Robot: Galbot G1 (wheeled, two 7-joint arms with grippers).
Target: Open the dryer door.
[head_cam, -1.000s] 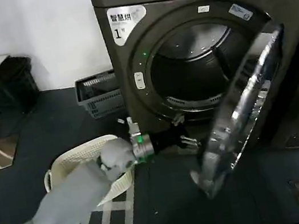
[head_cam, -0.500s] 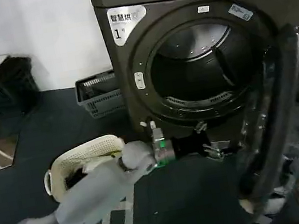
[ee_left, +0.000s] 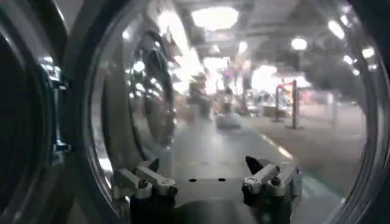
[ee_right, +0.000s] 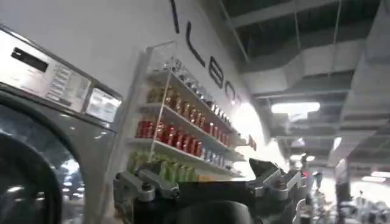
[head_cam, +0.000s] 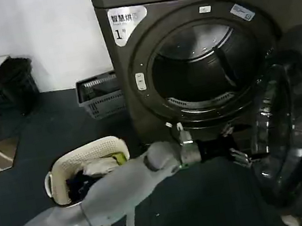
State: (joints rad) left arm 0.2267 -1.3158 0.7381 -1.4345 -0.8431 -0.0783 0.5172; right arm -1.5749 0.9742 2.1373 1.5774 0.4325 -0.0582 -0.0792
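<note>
Left tool [ee_left: 207, 182] spread, holding nothing, pointed at inner glass of dryer door [head_cam: 295, 134]; in head view reaching low across dryer [head_cam: 182, 25] front, near door's lower inner rim. Advanced rightward with door over past second. Door swung from half-open to wide, now hanging at right of dark drum opening [head_cam: 202, 69], fully exposed. Task not yet done; left arm still pushing door wider. Right tool [ee_right: 207, 185] spread, empty, idle, aimed up past dryer panel. Laundry basket [head_cam: 86, 159] on floor at left
</note>
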